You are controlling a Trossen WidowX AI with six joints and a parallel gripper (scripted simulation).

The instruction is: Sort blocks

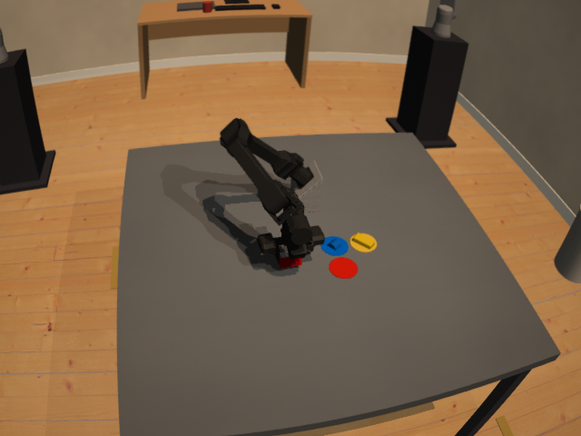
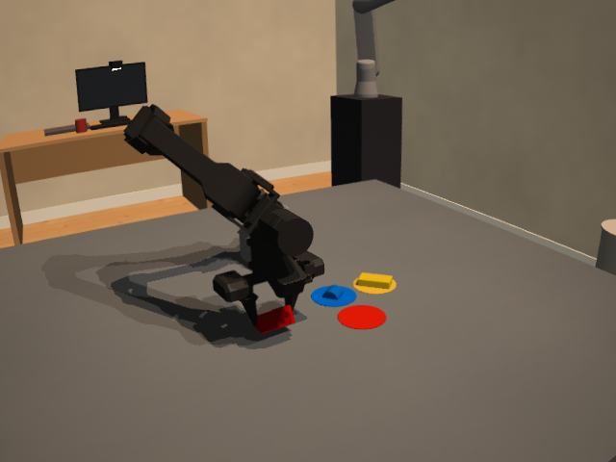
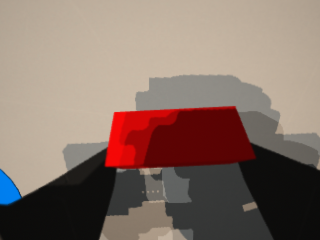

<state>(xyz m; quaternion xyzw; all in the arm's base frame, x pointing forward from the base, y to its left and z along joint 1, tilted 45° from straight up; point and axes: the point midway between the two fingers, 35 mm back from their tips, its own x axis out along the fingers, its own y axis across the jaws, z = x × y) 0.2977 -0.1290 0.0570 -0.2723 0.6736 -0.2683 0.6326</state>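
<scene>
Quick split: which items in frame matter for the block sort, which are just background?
Job:
- tool, shut on red block
- red circle
- blue block in blue circle
- yellow block in yellow circle

Background:
- desk
- monitor
- black pedestal

A red block (image 2: 274, 319), a short bar with sloped ends, hangs just above the table (image 1: 281, 351) in shadow, clamped at both ends between the pincer (image 2: 270, 311) fingers. The red circle (image 1: 342, 268) lies bare at its 3 o'clock, near but apart. At that circle's 11 o'clock, the blue block (image 1: 334, 243) sits inside the blue circle (image 1: 326, 248). At 1 o'clock, the yellow block (image 1: 363, 241), a flat bar, lies inside the yellow circle (image 1: 370, 247).
</scene>
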